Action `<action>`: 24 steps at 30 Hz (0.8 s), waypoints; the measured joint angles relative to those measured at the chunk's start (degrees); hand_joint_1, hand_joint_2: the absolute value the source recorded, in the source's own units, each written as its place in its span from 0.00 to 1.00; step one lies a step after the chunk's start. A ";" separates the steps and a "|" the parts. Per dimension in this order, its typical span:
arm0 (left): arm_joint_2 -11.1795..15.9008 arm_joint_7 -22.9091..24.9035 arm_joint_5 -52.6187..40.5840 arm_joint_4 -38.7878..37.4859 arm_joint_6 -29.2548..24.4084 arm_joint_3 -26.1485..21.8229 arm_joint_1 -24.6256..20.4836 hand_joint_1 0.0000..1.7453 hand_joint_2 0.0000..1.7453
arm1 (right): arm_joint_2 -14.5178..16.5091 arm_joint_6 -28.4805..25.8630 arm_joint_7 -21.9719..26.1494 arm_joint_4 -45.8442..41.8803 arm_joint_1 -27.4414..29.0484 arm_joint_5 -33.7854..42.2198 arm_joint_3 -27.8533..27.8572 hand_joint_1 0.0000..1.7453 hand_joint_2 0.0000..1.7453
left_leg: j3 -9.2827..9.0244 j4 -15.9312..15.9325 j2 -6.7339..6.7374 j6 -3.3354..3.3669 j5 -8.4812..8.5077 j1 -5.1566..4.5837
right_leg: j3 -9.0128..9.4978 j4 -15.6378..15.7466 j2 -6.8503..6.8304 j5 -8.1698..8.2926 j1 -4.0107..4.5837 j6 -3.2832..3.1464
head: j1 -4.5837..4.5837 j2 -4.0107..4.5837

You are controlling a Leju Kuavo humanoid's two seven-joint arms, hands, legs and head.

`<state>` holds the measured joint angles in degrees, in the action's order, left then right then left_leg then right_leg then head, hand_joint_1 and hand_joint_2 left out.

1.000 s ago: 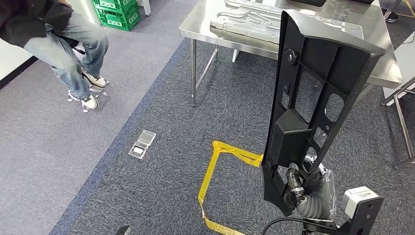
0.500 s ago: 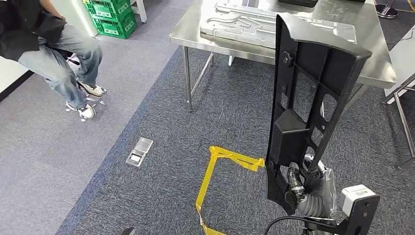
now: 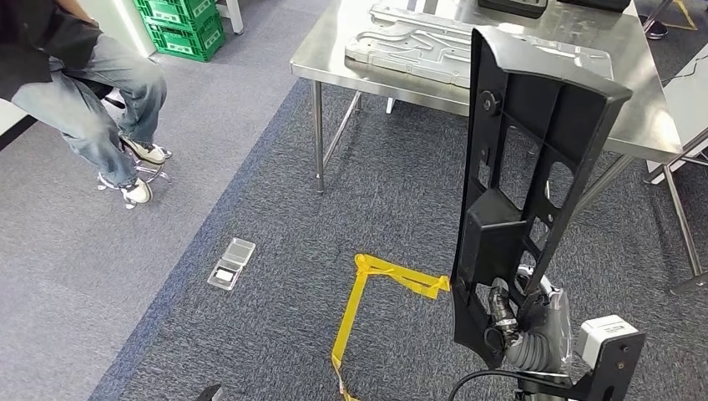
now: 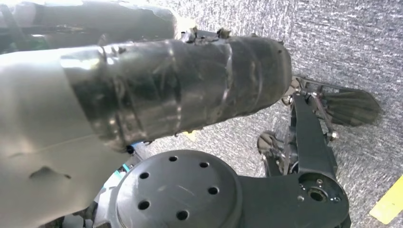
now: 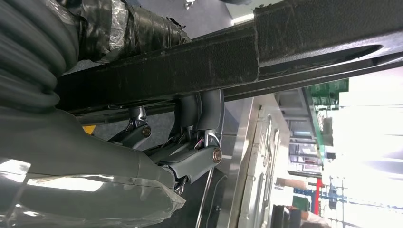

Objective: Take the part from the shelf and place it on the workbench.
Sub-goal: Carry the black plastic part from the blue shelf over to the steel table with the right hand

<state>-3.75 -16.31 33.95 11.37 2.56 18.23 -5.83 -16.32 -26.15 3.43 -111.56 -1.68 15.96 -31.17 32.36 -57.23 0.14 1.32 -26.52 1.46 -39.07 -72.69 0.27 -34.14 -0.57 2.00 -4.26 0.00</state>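
Note:
A long black plastic part [image 3: 534,167] with ribs and cut-outs stands nearly upright in front of me. My right hand [image 3: 518,334] grips its lower end. In the right wrist view the part [image 5: 214,61] runs as a dark bar across the picture, with my fingers [image 5: 190,156] wrapped under it. The steel workbench [image 3: 334,50] stands ahead, beyond the part. My left hand [image 4: 190,95] hangs over the carpet, its taped thumb and a dark finger [image 4: 351,107] stretched out, with nothing in it.
Flat metal plates [image 3: 417,42] lie on the workbench. A person [image 3: 83,83] sits at the far left near green crates [image 3: 179,25]. Yellow tape [image 3: 359,301] and a small clear box [image 3: 227,263] lie on the carpet. Another table's legs [image 3: 680,217] stand at the right.
The whole picture has shifted, so the camera has moved; the person, the floor box and the tape corner now lie further left. My right hand still holds the part the same way.

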 joint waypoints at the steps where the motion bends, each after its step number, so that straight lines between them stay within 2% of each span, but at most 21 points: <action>1: -0.04 0.00 0.01 0.00 0.01 0.00 0.02 0.00 0.00 | -0.04 -0.01 0.00 0.09 0.01 -0.19 0.00 1.00 1.00 | -0.38 0.00 0.00 -0.04 -0.24 -0.05 | 0.21 1.80 -0.04 2.02 0.01 -0.24 | 0.00 0.00; 3: -0.05 0.01 0.02 0.00 0.02 0.01 0.02 0.00 0.00 | -0.12 -0.02 0.00 0.17 -0.05 -0.56 -0.01 1.00 1.00 | -1.29 0.09 -0.06 -0.22 -0.75 -0.14 | 3.05 9.78 -0.38 7.19 0.27 -1.23 | 0.01 0.00; 4: -0.05 0.02 0.03 0.00 0.02 0.03 -0.02 0.00 0.00 | -0.14 -0.03 -0.04 0.18 -0.14 -0.72 -0.03 1.00 1.00 | -1.65 0.14 -0.11 -0.43 -1.02 -0.23 | 4.52 13.42 -0.65 8.73 0.49 -1.73 | 0.02 0.00; 5: -0.05 0.04 0.05 0.00 0.02 0.04 -0.05 0.00 0.00 | -0.14 -0.05 -0.12 0.19 -0.25 -0.89 -0.05 1.00 1.00 | -1.88 0.27 -0.12 -0.71 -1.24 -0.27 | 5.51 15.79 -0.90 9.41 0.70 -2.11 | 0.00 0.00; 7: -0.05 0.08 0.08 0.00 0.02 0.07 -0.08 0.00 0.00 | -0.16 -0.15 -0.40 0.21 -0.43 -1.32 -0.10 1.00 1.00 | -2.22 0.67 0.01 -1.46 -1.54 -0.28 | 6.14 17.20 -0.95 9.10 0.96 -2.48 | -0.01 0.00; 9: -0.05 0.08 0.09 0.00 0.02 0.07 -0.12 0.00 0.00 | -0.15 -0.33 -0.79 0.23 -0.46 -1.91 -0.13 1.00 1.00 | -2.49 0.52 0.29 -2.09 -2.01 -0.23 | 7.11 18.34 -0.66 9.45 0.71 -2.80 | -0.12 0.00; 10: -0.03 0.07 0.11 0.00 0.02 0.07 -0.15 0.00 0.00 | -0.14 -0.50 -1.00 0.27 -0.54 -2.28 -0.15 1.00 1.00 | -2.04 -0.81 0.30 -2.28 -2.83 -0.26 | 7.77 19.02 -0.55 9.69 0.58 -2.99 | -0.25 0.00; 11: 0.08 0.08 0.15 0.00 0.02 0.07 -0.17 0.00 0.00 | -0.11 -0.70 -1.26 0.33 -0.67 -2.70 -0.18 1.00 1.00 | -0.91 -3.38 0.25 -2.40 -4.14 -0.29 | 8.39 19.57 -0.51 9.86 0.46 -3.17 | -0.38 0.00; 13: 0.48 0.14 0.24 0.02 0.03 0.07 -0.14 0.00 0.00 | -0.03 -1.06 -1.78 0.52 -0.92 -3.43 -0.20 1.00 1.00 | 3.25 -11.01 0.03 -2.56 -7.17 -0.33 | 8.93 19.77 -0.47 9.62 0.60 -3.53 | -0.51 0.00; 14: 0.75 0.16 0.28 0.02 0.04 0.07 -0.07 0.00 0.00 | 0.02 -1.16 -1.99 0.62 -0.98 -3.67 -0.22 1.00 1.00 | 5.20 -13.99 -0.01 -2.65 -7.80 -0.33 | 9.13 19.74 -0.39 9.38 0.65 -3.64 | -0.51 0.00; 15: 0.98 0.17 0.30 0.01 0.05 0.08 0.03 0.00 0.00 | 0.08 -1.21 -2.14 0.69 -0.98 -3.84 -0.25 1.00 1.00 | 6.34 -15.16 -0.04 -2.75 -7.35 -0.32 | 9.38 19.68 -0.28 9.10 0.67 -3.68 | -0.52 0.00; 16: 1.18 0.17 0.32 0.01 0.06 0.08 0.13 0.00 0.00 | 0.12 -1.29 -2.31 0.77 -0.99 -4.08 -0.29 1.00 1.00 | 6.36 -14.07 -0.05 -2.80 -5.78 -0.30 | 9.71 19.60 -0.14 8.78 0.68 -3.64 | -0.54 0.00; 18: 1.37 0.18 0.34 0.00 0.12 0.09 0.21 0.00 0.00 | 0.18 -1.66 -2.86 0.92 -1.09 -4.88 -0.39 1.00 1.00 | 3.52 -6.67 -0.14 -2.71 -1.05 -0.27 | 10.50 19.35 0.09 8.00 0.68 -3.34 | -0.56 0.00; 19: 1.40 0.21 0.34 0.00 0.16 0.11 0.16 0.00 0.00 | 0.19 -2.00 -3.35 1.05 -1.25 -5.60 -0.43 1.00 1.00 | 1.90 -2.95 -0.23 -2.50 0.48 -0.27 | 10.74 19.03 0.22 7.50 0.79 -3.07 | -0.54 0.00; 20: 1.42 0.27 0.34 0.00 0.23 0.16 0.09 0.00 0.00 | 0.19 -2.39 -3.96 1.22 -1.50 -6.49 -0.47 1.00 1.00 | 0.77 -0.41 -0.31 -2.21 1.26 -0.31 | 10.86 18.80 0.31 7.10 0.88 -2.78 | -0.49 0.00; 21: 1.42 0.34 0.34 0.00 0.31 0.23 0.02 0.00 0.00 | 0.20 -2.80 -4.66 1.47 -1.84 -7.64 -0.54 1.00 1.00 | 0.26 0.73 -0.37 -1.87 1.24 -0.40 | 10.85 18.64 0.40 6.80 0.95 -2.48 | -0.47 0.00; 24: 1.38 0.51 0.12 0.01 0.62 0.70 -0.09 0.00 0.00 | 0.49 -3.96 -7.22 2.80 -3.21 -12.53 -0.84 1.00 1.00 | -0.14 1.05 -0.30 -0.88 0.86 -0.29 | 10.73 18.34 0.40 6.16 0.92 -1.60 | -0.45 0.00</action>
<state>-2.38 -15.80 34.07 11.38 3.18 18.93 -5.92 -15.83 -30.10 -3.79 -108.77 -4.89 3.43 -32.01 32.22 -56.18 -0.16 0.44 -25.65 1.17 -28.34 -54.35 0.68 -27.98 0.35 0.40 -4.71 0.00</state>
